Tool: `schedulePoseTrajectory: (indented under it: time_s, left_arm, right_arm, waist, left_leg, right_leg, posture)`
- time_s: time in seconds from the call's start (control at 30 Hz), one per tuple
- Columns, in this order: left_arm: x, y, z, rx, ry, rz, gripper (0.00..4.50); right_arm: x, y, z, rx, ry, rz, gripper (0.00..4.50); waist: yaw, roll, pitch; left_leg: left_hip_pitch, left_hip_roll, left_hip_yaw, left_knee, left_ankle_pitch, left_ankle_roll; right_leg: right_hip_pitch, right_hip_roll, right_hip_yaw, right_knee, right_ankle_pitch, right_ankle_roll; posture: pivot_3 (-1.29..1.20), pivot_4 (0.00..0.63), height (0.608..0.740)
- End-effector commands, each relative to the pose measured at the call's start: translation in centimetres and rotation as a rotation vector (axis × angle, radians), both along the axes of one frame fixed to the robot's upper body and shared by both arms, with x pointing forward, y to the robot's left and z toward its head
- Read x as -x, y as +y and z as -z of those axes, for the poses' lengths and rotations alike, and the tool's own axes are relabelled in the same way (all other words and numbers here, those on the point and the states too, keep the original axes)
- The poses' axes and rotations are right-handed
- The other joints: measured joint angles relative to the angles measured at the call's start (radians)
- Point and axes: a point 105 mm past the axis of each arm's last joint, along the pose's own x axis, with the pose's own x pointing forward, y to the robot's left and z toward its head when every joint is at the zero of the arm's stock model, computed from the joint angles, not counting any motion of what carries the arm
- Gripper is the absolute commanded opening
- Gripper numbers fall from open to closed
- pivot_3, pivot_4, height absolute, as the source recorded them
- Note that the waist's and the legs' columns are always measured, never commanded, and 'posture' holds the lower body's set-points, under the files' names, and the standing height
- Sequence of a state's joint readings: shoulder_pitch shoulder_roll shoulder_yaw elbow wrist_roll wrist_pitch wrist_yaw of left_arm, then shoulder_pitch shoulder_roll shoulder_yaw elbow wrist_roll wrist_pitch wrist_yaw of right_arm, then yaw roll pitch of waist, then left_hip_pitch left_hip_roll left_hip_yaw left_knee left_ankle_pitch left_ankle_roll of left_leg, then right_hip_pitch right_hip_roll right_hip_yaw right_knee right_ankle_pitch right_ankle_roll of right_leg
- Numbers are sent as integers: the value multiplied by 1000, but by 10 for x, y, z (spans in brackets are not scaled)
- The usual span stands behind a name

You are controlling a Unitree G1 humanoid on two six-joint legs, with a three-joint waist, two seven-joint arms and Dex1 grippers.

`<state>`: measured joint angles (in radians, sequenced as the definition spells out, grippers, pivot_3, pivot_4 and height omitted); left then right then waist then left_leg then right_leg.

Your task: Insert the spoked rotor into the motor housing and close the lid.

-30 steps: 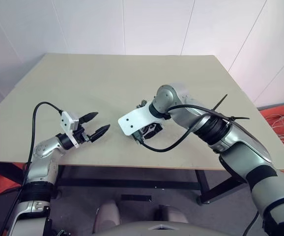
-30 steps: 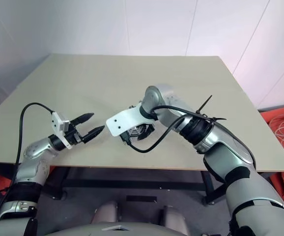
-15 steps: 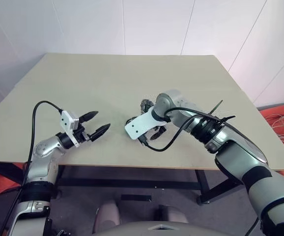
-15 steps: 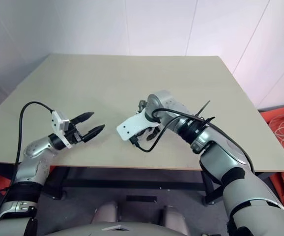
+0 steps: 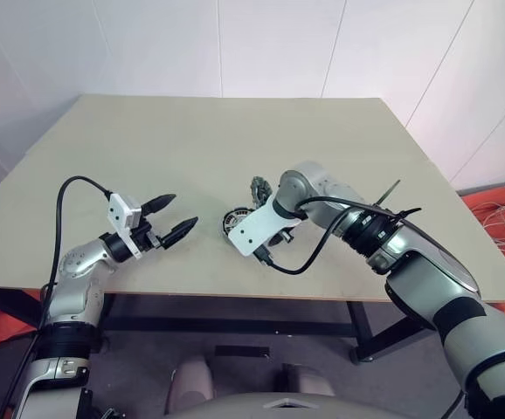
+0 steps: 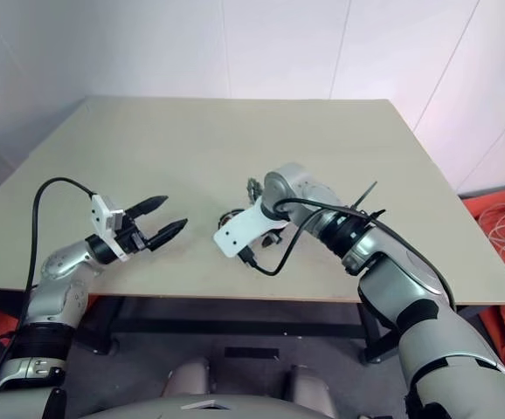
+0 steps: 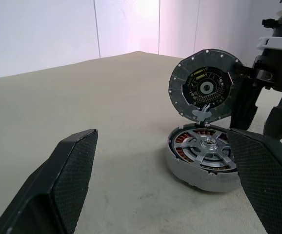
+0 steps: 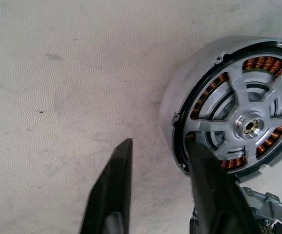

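The left gripper (image 5: pixel 176 217) hovers near the table's front edge (image 5: pixel 191 295), fingers spread wide, holding nothing. The right gripper (image 8: pixel 158 165) points steeply down just beside the motor housing (image 7: pixel 202 158), jaws narrowed; one finger (image 8: pixel 207 180) overlaps the housing rim, the other stands outside. The spoked rotor (image 8: pixel 243 124) sits inside the housing. The lid (image 7: pixel 205 91) stands hinged upright behind.

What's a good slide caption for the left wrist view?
Spoked rotor seated in the motor housing, hinged lid standing open above it.
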<state>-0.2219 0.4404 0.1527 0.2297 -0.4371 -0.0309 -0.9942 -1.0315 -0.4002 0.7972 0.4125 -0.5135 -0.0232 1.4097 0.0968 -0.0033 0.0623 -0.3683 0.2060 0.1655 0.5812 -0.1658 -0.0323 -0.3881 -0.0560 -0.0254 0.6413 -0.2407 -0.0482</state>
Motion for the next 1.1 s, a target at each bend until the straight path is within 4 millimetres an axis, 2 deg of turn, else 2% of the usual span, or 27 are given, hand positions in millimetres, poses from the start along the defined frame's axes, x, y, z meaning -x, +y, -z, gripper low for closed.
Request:
schedulePoseTrajectory:
  time_s: [0.03, 0.07, 0.1, 0.3, 0.5, 0.63, 1.07, 1.1]
  left_arm:
    - [-1, -2, -13, 0, -47, 8, 4500]
    - [-1, -2, -12, 0, -47, 7, 4500]
    - [-1, -2, -12, 0, -47, 6, 4500]
    - [-2, -1, -10, -1, -42, 5, 4500]
    - [-4, -3, -8, 2, -40, 11, 4500]
    - [-5, -3, -6, 6, -39, 12, 4500]
    - [-4, -1, -3, 7, -39, 4, 4500]
    - [-3, -1, -3, 7, -39, 4, 4500]
  right_arm:
    - [-1, 5, -4, -23, -16, 14, 657]
    - [-2, 6, -5, -29, -13, 34, 166]
    - [-3, 7, -6, -36, -9, 53, 19]
    - [1, 16, -19, -122, 80, 260, 19]
    - [9, 13, -18, -133, 178, 395, 19]
    - [16, 15, -18, -142, 210, 414, 19]
    - [8, 19, -18, -136, 140, 357, 19]
    - [8, 19, -19, -135, 132, 350, 337]
  waist:
    - [0, 0, 0]
    - [0, 0, 0]
    - [0, 0, 0]
    - [0, 0, 0]
    - [2, 0, 0]
    - [3, 0, 0]
    - [0, 0, 0]
    - [0, 0, 0]
  left_leg:
    - [0, 0, 0, 0, 0, 0]
    - [0, 0, 0, 0, 0, 0]
    - [0, 0, 0, 0, 0, 0]
    - [0, 0, 0, 0, 0, 1]
    - [0, 0, -1, 0, 0, 1]
    - [0, 0, -1, -1, -1, 1]
    - [0, 0, -1, -1, 0, 1]
    - [1, 0, -1, 0, 0, 1]
  right_leg:
    - [0, 0, 0, 0, 0, 0]
    - [0, 0, 0, 0, 0, 0]
    - [0, 0, 0, 0, 0, 0]
    - [0, 0, 0, 0, 0, 0]
    - [0, 0, 0, -1, 0, 0]
    - [0, 0, 0, -1, 0, 0]
    - [0, 0, 0, 0, 0, 0]
    - [0, 0, 0, 0, 0, 0]
  posture:
    - [0, 0, 740]
    - [0, 0, 740]
    - [0, 0, 740]
    - [0, 0, 740]
    - [0, 0, 740]
    - [0, 0, 740]
    - [0, 0, 740]
    - [0, 0, 740]
